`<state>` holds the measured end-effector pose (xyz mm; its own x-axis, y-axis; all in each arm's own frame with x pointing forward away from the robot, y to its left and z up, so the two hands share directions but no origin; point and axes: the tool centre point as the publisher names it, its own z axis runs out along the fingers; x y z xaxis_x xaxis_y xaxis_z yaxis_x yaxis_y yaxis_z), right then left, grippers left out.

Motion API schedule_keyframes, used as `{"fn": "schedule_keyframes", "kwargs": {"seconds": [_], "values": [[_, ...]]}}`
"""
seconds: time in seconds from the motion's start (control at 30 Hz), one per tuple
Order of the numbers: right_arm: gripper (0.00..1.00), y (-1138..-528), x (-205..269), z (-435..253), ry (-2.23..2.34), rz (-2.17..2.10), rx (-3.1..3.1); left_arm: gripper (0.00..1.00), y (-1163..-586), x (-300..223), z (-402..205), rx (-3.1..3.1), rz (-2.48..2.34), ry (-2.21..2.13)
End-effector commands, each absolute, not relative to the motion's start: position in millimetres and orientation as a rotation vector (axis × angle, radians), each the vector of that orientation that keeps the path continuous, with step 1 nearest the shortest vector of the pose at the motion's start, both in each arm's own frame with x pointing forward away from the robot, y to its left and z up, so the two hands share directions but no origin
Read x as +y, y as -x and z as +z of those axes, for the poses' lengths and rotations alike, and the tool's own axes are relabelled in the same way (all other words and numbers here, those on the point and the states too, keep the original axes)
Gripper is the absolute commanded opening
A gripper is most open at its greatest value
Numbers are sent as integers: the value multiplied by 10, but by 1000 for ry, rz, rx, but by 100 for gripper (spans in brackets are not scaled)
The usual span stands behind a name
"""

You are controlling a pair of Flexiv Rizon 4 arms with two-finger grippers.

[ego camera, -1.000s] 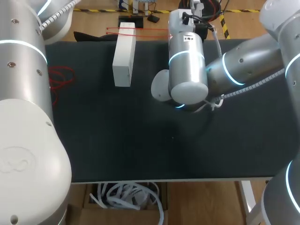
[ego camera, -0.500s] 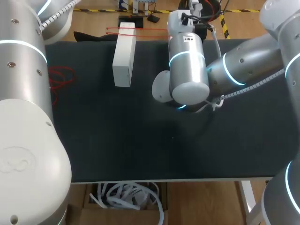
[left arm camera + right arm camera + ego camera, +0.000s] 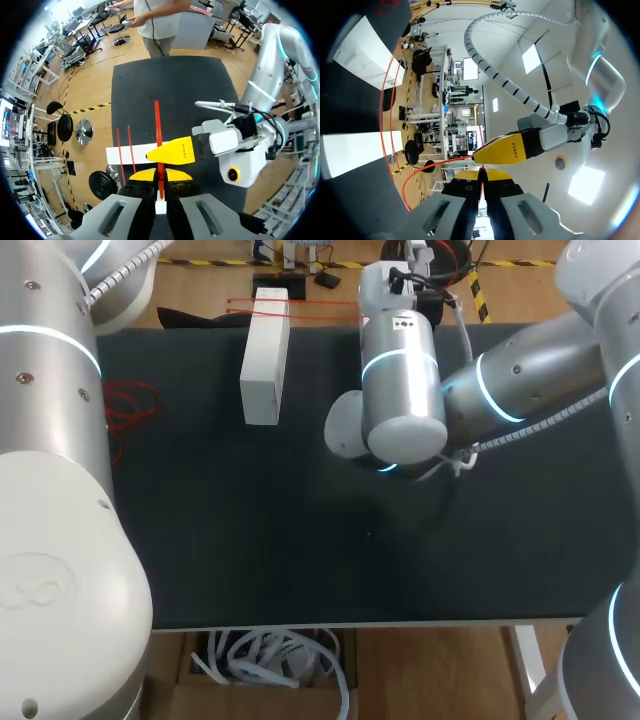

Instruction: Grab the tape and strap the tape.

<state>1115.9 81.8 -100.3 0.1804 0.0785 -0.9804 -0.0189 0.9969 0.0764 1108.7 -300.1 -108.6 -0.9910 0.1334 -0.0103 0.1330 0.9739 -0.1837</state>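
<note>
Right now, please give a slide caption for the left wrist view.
Left gripper shut on the red tape, right gripper alongside, white box on the table below.

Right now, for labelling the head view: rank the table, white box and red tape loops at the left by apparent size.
1. table
2. white box
3. red tape loops; left arm hides part, so 2 versus 3 is unsure.
</note>
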Motion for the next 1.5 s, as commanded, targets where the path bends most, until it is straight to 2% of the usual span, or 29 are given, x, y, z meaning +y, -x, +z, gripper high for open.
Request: {"fn": "schedule_keyframes", "kwargs": {"seconds": [0.03, 0.27, 0.3, 0.33, 0.43, 0.47, 0.5, 0.6, 0.67, 0.73, 1.07, 1.5], "values": [[0, -11144, 804, -950, -51, 71, 1399, 0, -11099, -3006, -1069, -3116, 282, 210], [0, -11137, 793, -961, -55, 72, 1406, 0, -11099, -3006, -1069, -3116, 282, 210], [8, -11136, 793, -962, -56, 74, 1408, 0, -11099, -3006, -1069, -3116, 282, 210], [0, -11136, 790, -968, -58, 75, 1409, 0, -11099, -3006, -1069, -3116, 282, 210], [2, -11136, 789, -971, -59, 75, 1411, 0, -11099, -3006, -1069, -3116, 282, 210], [7, -11135, 789, -972, -60, 76, 1411, 0, -11099, -3006, -1069, -3116, 282, 210], [16, -11135, 789, -972, -60, 76, 1412, 0, -11099, -3006, -1069, -3116, 282, 210], [16, -11136, 786, -976, -59, 78, 1413, 0, -11099, -3006, -1069, -3116, 282, 210], [20, -11133, 786, -977, -58, 79, 1413, 0, -11099, -3006, -1069, -3116, 282, 210], [16, -11126, 785, -978, -57, 81, 1414, 0, -11099, -3006, -1069, -3116, 282, 210], [20, -11043, 781, -1007, -40, 111, 1428, 0, -11099, -3006, -1069, -3116, 282, 210], [18, -10829, 713, -1049, 25, 193, 1460, 0, -11099, -3006, -1069, -3116, 282, 210]]}}
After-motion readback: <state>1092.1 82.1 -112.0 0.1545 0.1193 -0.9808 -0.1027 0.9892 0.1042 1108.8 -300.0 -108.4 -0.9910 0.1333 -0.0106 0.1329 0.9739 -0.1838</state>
